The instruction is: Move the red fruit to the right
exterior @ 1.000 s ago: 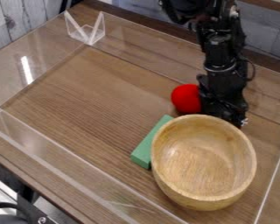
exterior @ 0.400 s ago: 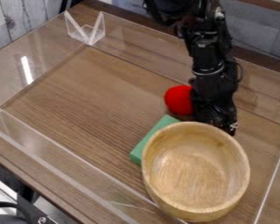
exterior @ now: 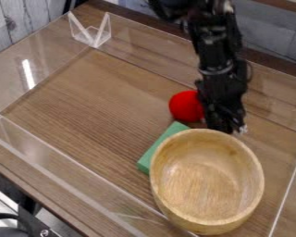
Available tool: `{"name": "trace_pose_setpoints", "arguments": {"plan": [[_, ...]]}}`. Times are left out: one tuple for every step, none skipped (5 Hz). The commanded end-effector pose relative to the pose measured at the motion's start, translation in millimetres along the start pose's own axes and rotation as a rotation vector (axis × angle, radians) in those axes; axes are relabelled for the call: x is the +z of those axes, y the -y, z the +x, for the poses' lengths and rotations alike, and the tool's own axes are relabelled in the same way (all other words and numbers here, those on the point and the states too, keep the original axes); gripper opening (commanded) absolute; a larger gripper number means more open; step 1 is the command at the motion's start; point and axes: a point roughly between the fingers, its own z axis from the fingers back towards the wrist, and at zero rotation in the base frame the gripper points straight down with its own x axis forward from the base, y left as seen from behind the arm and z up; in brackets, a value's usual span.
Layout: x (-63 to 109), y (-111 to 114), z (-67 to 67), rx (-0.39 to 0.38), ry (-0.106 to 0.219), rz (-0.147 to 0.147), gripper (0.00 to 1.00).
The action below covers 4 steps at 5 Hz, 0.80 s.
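A: Noting from the single camera view: the gripper (exterior: 225, 122) sits low, just beyond the far rim of the wooden bowl (exterior: 210, 180), pointing steeply down. The red fruit (exterior: 184, 105) lies just beside the fingers, on their left in the picture, also just beyond the bowl's far rim.

B: Fingers?

A: Closed down tight, by my reading. Whether any of the fruit is pinched I cannot tell; the black fingers hide the contact. Most of the fruit shows free beside them.

B: So how to do the step well?

A: My judgement: if the grasp missed, reopen, centre over the fruit, close again. If caught, lift clear of the bowl rim before carrying right; the rim stands close.

B: Materials?

A: Fruit: round, bright red, soft-looking, matte. Bowl: turned pale wood, smooth, deep, thick-rimmed. Green piece (exterior: 158, 154): flat, spongy, tucked against the bowl's left side, partly under it. Table (exterior: 89, 102): wood-grain laminate, behind clear plastic walls (exterior: 27, 69) catching glare.
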Motion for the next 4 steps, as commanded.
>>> {"name": "trace_pose_setpoints", "arguments": {"plan": [[33.4, -8, -0.4, 0.001, 0.073, 0.064, 0.00], [45.2, -18, -6.4, 0.035, 0.092, 0.103, 0.00], [68.8, -24, -7.4, 0.100, 0.118, 0.144, 0.00], [92.5, -37, -5.0, 0.171, 0.150, 0.183, 0.00]]}}
